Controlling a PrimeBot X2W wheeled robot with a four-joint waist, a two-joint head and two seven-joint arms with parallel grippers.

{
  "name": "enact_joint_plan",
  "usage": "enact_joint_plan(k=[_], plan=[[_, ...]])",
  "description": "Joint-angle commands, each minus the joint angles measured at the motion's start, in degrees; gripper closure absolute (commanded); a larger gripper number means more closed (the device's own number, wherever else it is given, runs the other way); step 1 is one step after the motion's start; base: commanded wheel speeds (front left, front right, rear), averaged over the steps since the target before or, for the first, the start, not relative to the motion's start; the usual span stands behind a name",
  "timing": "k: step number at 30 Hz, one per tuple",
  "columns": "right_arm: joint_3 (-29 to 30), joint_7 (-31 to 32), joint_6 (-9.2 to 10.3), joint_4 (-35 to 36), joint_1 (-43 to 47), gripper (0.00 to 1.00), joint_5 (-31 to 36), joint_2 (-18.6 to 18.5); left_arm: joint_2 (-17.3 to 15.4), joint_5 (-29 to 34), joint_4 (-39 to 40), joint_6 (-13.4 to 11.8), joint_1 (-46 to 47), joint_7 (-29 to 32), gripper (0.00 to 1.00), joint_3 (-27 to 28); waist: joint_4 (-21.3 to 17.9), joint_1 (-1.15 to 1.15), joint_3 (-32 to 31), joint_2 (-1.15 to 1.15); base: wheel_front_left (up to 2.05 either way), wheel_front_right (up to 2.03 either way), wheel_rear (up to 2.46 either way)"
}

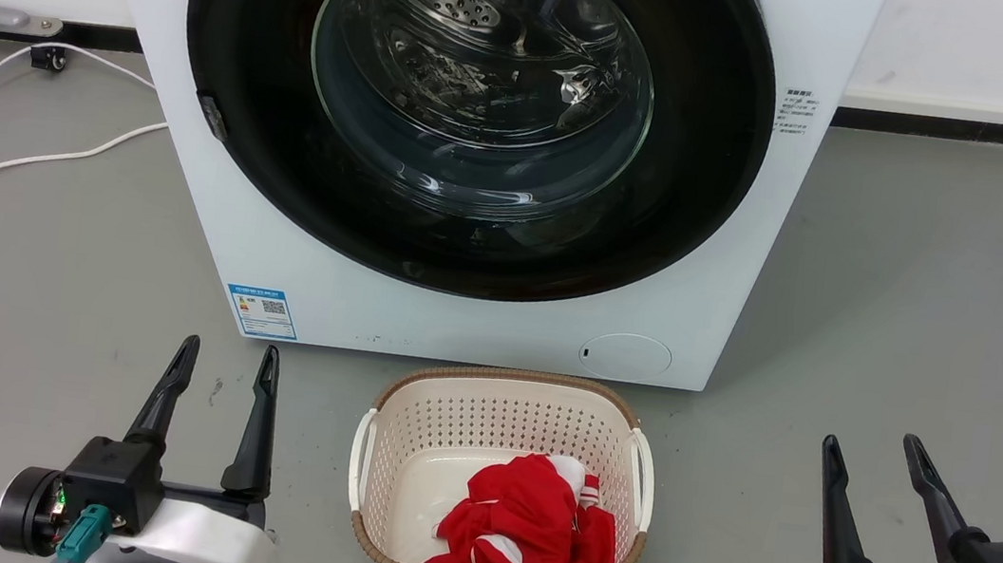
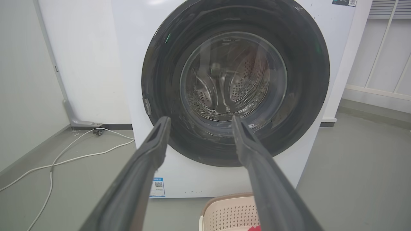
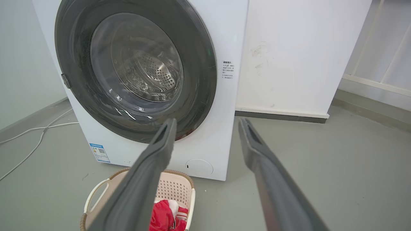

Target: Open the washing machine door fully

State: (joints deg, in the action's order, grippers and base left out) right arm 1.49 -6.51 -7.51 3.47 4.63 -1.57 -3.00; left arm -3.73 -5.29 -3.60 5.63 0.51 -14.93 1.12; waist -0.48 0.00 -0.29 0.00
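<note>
Finding: washing machine door closed; left gripper and right gripper both spread, empty. Risk — grip skating off the glossy rim, or an arm clipping the laundry basket.

**Laundry basket and loose cable on a grey floor**

A cream plastic basket stands on a smooth grey floor. Its walls are dotted with small holes, its rim is a brown woven band, and it has a white handle on each side. Inside lies a crumpled red cloth with white stripes, heaped toward the near right corner. Off to the left, a thin white cable snakes across the floor toward a small black object at the foot of a white wall. A dark strip runs along the wall's base.
</note>
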Motion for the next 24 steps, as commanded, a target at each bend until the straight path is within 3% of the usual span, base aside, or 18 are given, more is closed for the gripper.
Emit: enact_joint_plan(k=[1, 15, 16, 17, 19, 24], plan=[[0.0, 0.0, 0.04, -0.2, 0.2, 0.00, -0.6, 0.2, 0.0, -0.1, -0.2, 0.2, -0.3, -0.4, 0.00, 0.2, 0.0, 0.00, 0.0, 0.00, 0.00, 0.00, 0.00], [0.1, -0.1, 0.04, -1.1, 0.1, 0.00, -1.9, 0.2, 0.5, -0.8, -0.9, 0.8, -0.3, -0.3, 0.00, 0.6, 0.1, 0.00, 0.1, 0.00, 0.00, 0.00, 0.00], [0.2, -0.1, 0.04, -1.2, 0.1, 0.12, -2.1, 0.2, 0.5, -0.8, -0.9, 0.8, -0.3, -0.3, 0.00, 0.6, 0.1, 0.00, 0.1, 0.00, 0.00, 0.00, 0.00], [0.2, 0.0, 0.04, -1.2, 0.1, 0.55, -2.3, 0.2, 0.5, -0.7, -0.9, 0.8, -0.3, -0.3, 0.00, 0.6, 0.1, 0.00, 0.1, 0.00, 0.00, 0.00, 0.00], [0.2, 0.3, 0.04, -1.4, 0.1, 1.00, -2.2, 0.2, 0.5, -0.5, -0.9, 0.9, -0.3, -0.3, 0.00, 0.6, 0.1, 0.00, 0.1, 0.00, 0.00, 0.00, 0.00], [0.1, 0.4, 0.04, -1.8, 0.0, 1.00, -3.2, 0.2, 0.6, 0.1, -1.0, 0.9, -0.1, -0.3, 0.00, 0.8, 0.0, 0.00, 0.2, 0.00, 0.00, 0.00, 0.00]])
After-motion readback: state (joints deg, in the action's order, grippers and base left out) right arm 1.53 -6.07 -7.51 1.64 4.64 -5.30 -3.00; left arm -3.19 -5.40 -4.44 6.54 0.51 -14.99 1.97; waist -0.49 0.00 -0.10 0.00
